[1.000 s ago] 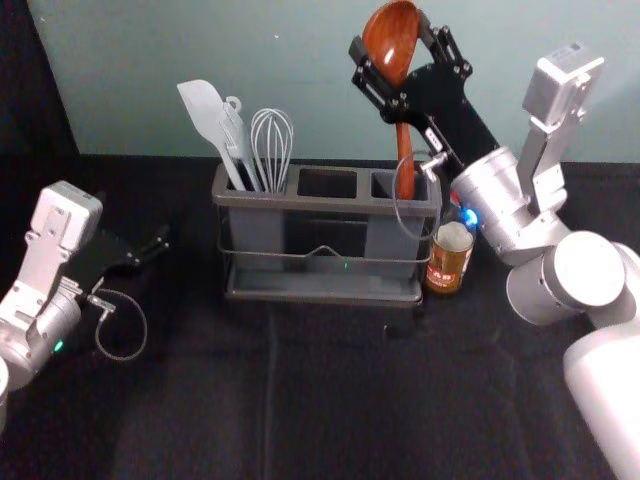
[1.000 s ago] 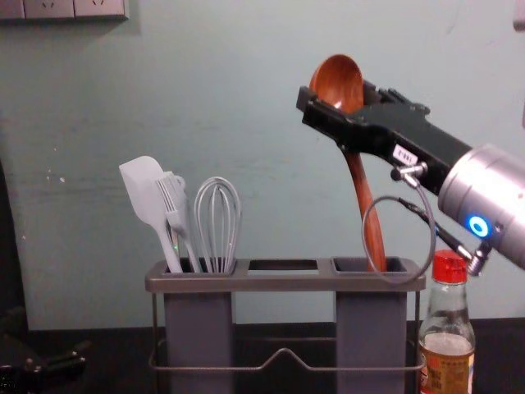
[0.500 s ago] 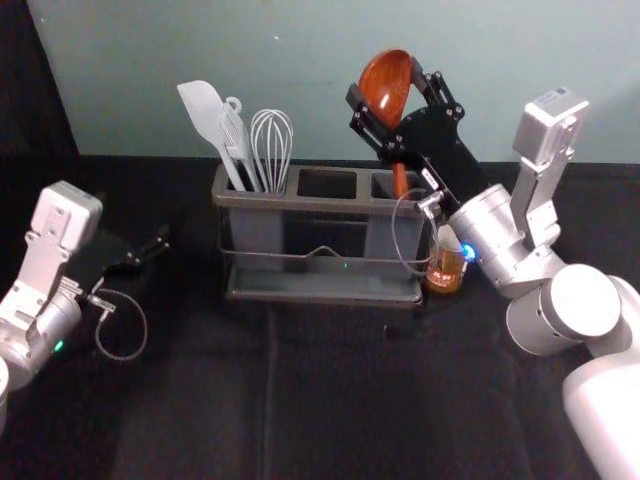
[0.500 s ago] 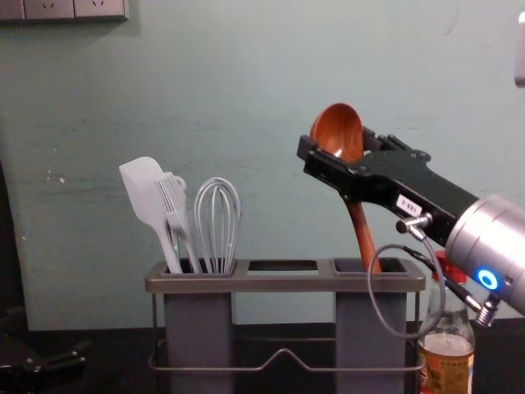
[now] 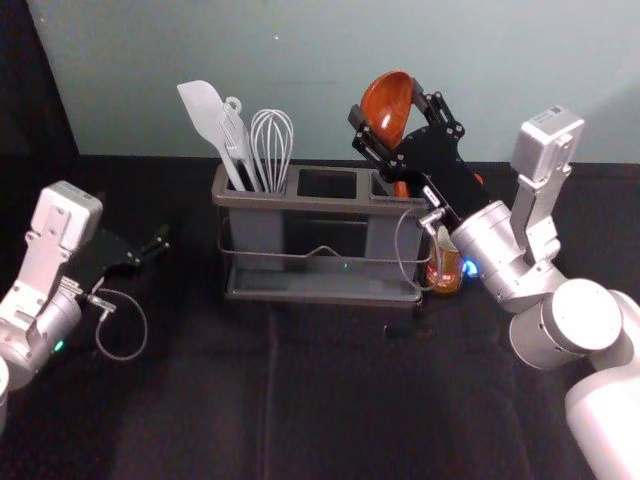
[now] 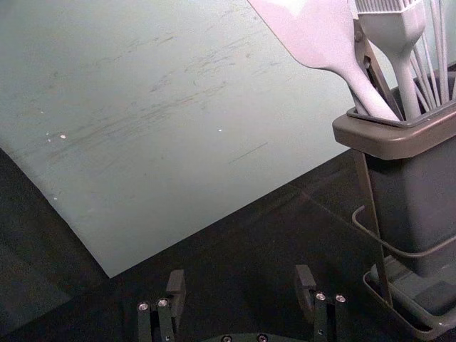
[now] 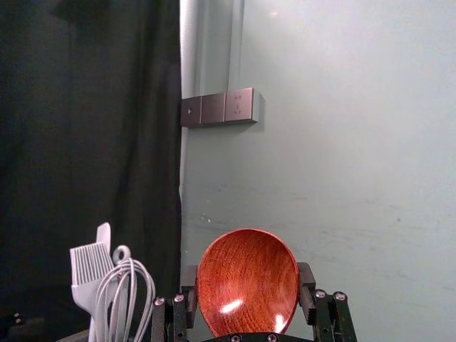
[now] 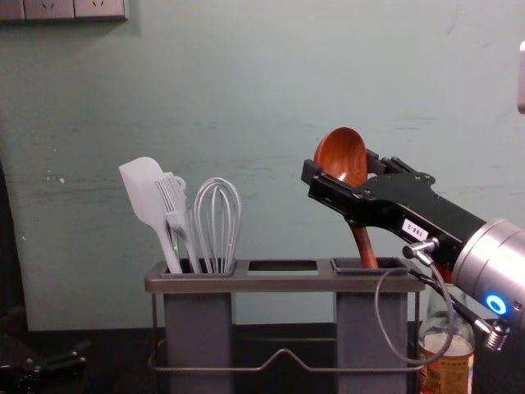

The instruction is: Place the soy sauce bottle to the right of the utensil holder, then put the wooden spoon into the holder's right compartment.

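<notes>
My right gripper is shut on the wooden spoon by its bowl, above the right compartment of the utensil holder. The spoon's handle slants down into that compartment, its lower end hidden. In the right wrist view the spoon's bowl sits between the fingers of the gripper. The soy sauce bottle stands just right of the holder, partly behind the right arm. My left gripper is parked left of the holder; in the left wrist view the gripper is open and empty.
A white spatula, a brush and a whisk stand in the holder's left compartment. The wall rises behind the table. A cable loop hangs from the right arm in front of the holder.
My right gripper has come down with the spoon, and the handle has sunk deeper into the right compartment. The left arm has stayed where it was.
</notes>
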